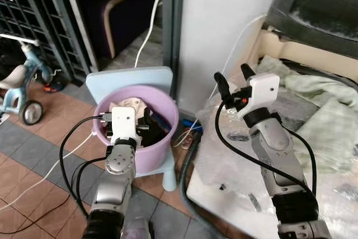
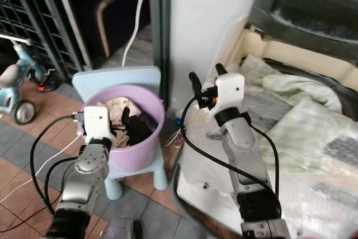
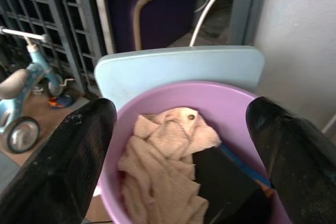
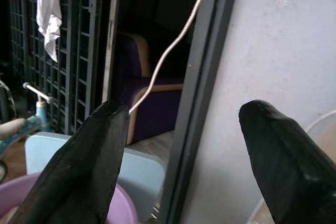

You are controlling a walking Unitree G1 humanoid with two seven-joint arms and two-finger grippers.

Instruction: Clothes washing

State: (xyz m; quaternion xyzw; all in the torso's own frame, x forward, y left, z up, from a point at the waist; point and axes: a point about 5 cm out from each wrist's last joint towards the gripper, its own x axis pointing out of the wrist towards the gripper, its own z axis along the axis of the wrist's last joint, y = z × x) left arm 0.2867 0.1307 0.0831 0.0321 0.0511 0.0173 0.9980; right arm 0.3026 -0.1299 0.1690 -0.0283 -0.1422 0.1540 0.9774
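Well, my left end effector [image 1: 146,120] hung spread wide over the purple tub [image 1: 162,144] at lower left, gripping nothing. Its peach cloth [image 3: 163,182] lay inside, not lifted yet. My right end effector [image 1: 234,82], spread too, waited mid-frame, empty. Washing had barely begun, I think.

one purple tub [image 1: 162,144], one blue chair [image 1: 131,76], one tricycle [image 1: 22,90], two pincers [image 1: 144,122] [image 1: 232,82]

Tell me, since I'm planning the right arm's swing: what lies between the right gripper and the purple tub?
In the left eye view, open air over floor separates the right gripper from the purple tub, with white cables below.
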